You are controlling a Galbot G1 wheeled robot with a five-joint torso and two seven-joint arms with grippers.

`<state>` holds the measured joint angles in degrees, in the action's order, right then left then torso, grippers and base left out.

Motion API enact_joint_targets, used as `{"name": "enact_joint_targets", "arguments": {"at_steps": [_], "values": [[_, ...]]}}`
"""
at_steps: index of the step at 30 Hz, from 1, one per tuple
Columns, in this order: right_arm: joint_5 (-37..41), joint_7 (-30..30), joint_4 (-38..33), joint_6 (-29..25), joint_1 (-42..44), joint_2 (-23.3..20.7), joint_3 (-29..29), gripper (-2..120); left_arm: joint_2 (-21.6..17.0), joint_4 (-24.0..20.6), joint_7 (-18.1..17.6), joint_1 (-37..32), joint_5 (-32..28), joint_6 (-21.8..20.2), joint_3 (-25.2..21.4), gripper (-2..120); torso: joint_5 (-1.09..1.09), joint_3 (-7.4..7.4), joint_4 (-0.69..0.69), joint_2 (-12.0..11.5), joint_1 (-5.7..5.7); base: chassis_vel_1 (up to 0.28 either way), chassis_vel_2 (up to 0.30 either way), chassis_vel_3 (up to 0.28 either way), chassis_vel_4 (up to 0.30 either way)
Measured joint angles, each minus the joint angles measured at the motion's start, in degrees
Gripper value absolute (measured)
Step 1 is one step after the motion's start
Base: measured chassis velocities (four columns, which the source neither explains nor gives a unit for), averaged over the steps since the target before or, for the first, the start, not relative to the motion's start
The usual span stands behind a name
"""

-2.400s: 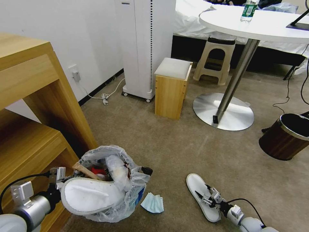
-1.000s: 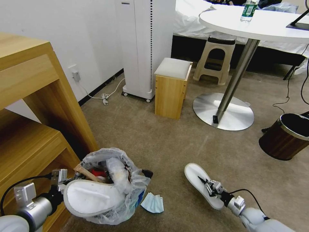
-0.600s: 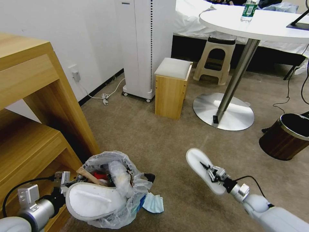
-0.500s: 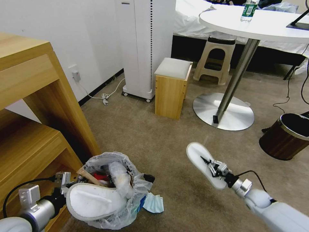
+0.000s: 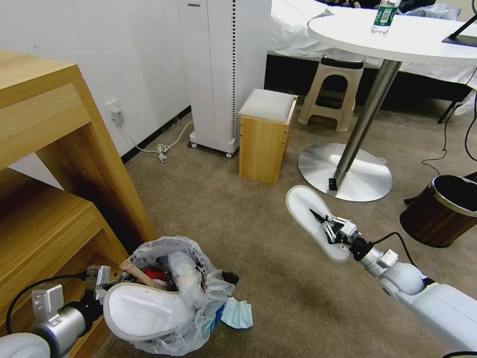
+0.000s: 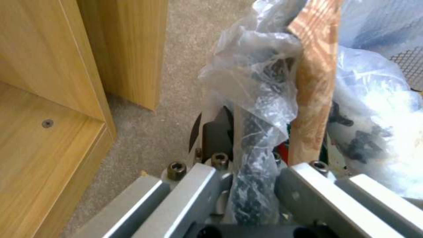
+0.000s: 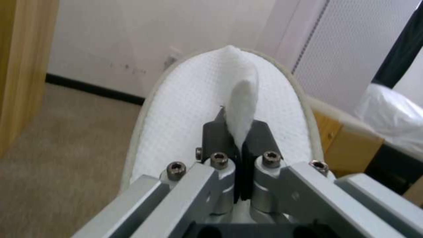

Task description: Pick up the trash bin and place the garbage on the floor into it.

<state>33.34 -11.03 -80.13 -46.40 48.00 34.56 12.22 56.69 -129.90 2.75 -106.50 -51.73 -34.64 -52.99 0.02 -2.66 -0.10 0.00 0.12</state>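
Observation:
The trash bin (image 5: 198, 318), black and lined with a crinkly clear bag, hangs at the lower left with my left gripper (image 5: 102, 279) shut on its rim. In the left wrist view the left gripper (image 6: 251, 135) clamps the bag-covered rim (image 6: 257, 99). One white slipper (image 5: 144, 311), a wooden stick (image 5: 133, 272) and red wrappers (image 5: 151, 274) lie in the bin. My right gripper (image 5: 329, 224) is shut on the strap of a second white slipper (image 5: 305, 206), held above the floor (image 5: 268, 293). The right wrist view shows that slipper (image 7: 185, 112) pinched in the right gripper (image 7: 240, 138). A light-blue mask (image 5: 238, 314) lies on the carpet beside the bin.
A wooden shelf unit (image 5: 49, 169) stands close on the left. A brown metal-rimmed bin (image 5: 439, 211) sits at the right. Ahead are a wooden stool (image 5: 263, 136), a white tower unit (image 5: 223, 74) and the round table's steel base (image 5: 357, 179).
My right gripper has lifted the slipper off the carpet, raising it up and forward. The left arm with the bin has sunk slightly in the view.

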Motion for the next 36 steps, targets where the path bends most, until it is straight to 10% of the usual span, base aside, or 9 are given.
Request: {"name": "enact_joint_targets", "arguments": {"at_steps": [21, 36], "values": [[4.0, 4.3, -19.3, 2.3, -7.7, -1.6, 4.4, 0, -1.5, 1.2, 0.7, 1.7, -0.1, -0.4, 2.3, 0, -0.03, 0.00, 0.00, 0.0, 0.00, 0.000, 0.000, 0.000, 0.000], [7.7, 7.9, -23.9, 4.8, -19.8, 7.1, 17.8, 0, -0.6, 2.0, 1.1, 2.9, 0.7, -0.4, 3.5, 0, -0.02, 0.00, 0.00, 0.0, 0.00, 0.000, 0.000, 0.000, 0.000]]}}
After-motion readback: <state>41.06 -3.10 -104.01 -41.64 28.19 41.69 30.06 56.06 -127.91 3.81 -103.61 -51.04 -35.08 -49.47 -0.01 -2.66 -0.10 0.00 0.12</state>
